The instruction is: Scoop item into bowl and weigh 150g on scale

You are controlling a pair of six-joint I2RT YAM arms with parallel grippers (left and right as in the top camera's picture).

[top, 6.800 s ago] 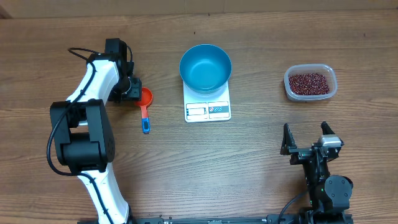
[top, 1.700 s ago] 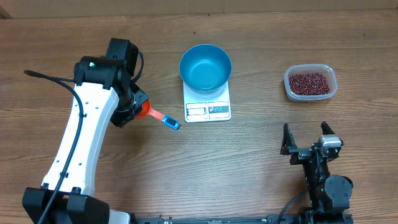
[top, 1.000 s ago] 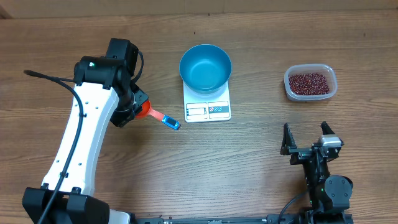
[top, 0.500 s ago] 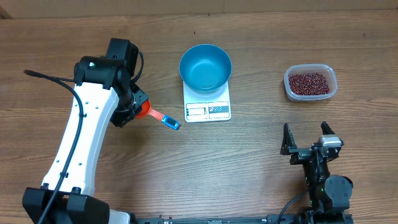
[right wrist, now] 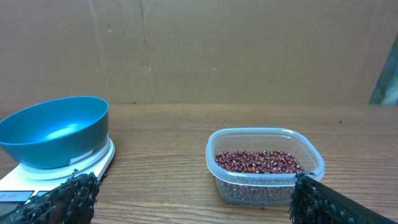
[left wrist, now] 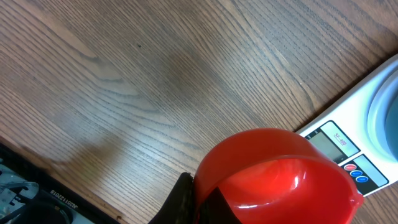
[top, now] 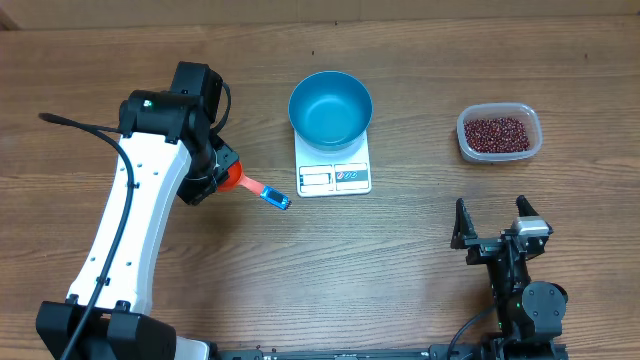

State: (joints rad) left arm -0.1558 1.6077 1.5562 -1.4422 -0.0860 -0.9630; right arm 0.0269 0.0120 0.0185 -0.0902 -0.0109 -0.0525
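Maroon beans [top: 498, 131], tiny and glossy, lie in a loose grainy heap inside a clear plastic tub [top: 463, 140] at the bench's [top: 400, 270] far right, well apart from the deep blue bowl [top: 330, 110] sitting on the white scale [top: 334, 178]. The left tool [top: 221, 172] is clamped on a red scoop [top: 237, 179] just left of the scale. The right tool [top: 492, 222] rests with its jaws spread wide.

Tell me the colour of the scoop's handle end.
Blue. The handle end of the red scoop shows best in the overhead view.
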